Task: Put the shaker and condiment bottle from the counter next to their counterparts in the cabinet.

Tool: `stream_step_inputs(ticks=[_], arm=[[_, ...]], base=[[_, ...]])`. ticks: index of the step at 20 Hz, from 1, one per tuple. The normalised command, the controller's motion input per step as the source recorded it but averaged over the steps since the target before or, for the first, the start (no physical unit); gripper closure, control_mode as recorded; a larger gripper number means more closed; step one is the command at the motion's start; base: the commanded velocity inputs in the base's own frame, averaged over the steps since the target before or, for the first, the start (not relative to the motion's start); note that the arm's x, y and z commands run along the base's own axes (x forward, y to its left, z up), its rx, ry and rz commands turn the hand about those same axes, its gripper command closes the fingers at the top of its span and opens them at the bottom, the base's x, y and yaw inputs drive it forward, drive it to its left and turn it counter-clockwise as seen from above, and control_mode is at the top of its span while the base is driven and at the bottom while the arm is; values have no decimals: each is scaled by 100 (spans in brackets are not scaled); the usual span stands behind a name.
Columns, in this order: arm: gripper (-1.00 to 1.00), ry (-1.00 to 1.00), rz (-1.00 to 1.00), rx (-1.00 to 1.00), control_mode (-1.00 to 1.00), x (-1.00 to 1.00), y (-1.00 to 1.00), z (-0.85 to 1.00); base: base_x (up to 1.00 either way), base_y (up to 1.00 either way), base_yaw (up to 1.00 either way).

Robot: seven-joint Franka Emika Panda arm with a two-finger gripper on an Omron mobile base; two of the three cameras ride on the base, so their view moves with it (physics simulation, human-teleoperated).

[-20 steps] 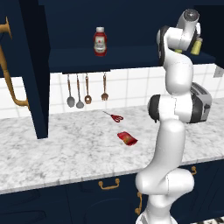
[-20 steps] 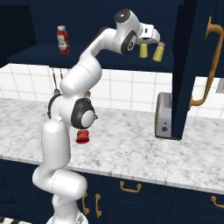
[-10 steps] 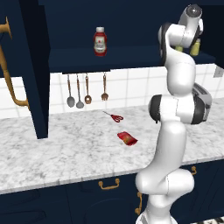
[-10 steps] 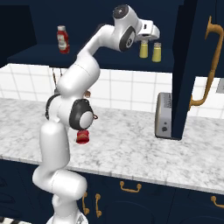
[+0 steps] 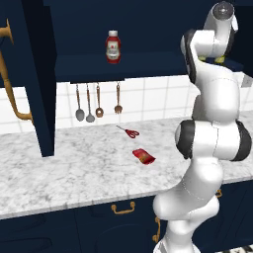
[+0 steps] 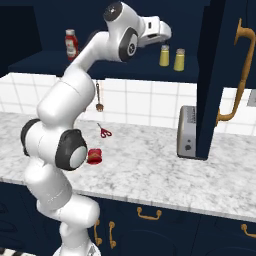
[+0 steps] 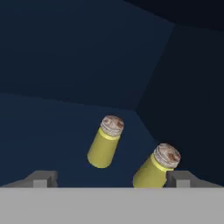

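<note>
The shaker [image 6: 179, 59] [image 7: 155, 170], dull yellow with a greyish cap, stands on the cabinet [image 6: 125, 70] [image 5: 123, 66] shelf right beside a brighter yellow shaker [image 6: 164, 55] [image 7: 105, 142]. My gripper [image 6: 167, 35] [image 7: 113, 179] hovers open just above and in front of them, holding nothing. The plump red ketchup bottle [image 5: 113, 47] [image 6: 71, 44] stands farther left on the same shelf. On the marble counter lies the flat red condiment bottle [image 5: 144, 156] [image 6: 94, 156], half hidden by my arm in the right base view.
Red-handled scissors [image 5: 129, 131] [image 6: 104, 131] lie near the backsplash, under several hanging utensils [image 5: 89, 104]. A toaster [image 6: 187, 132] stands on the counter by the open right cabinet door [image 6: 215, 75]. The left door [image 5: 39, 74] also hangs open.
The jaws have opened and let go of the shaker, which now stands by the brighter one. The hand has drawn back slightly from the shelf.
</note>
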Motion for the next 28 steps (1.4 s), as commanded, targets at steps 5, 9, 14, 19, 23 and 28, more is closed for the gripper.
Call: stream_step_inputs(ticks=[5, 9, 14, 19, 23, 28], arm=[[-100, -2, -15, -17, -100, -100, 46, -69], [-100, -4, -9, 0, -100, -100, 57, -44], [-100, 0, -1, 11, -100, -92, 66, -28], [-100, 11, 0, 38, -100, -50, 68, -32], [-100, 31, 6, 29, -100, -49, 47, -53], [-100, 37, 13, 8, -100, 1, 38, -28]], base=[[0, 0, 0], [0, 0, 0], [0, 0, 0], [0, 0, 0], [0, 0, 0], [0, 0, 0]])
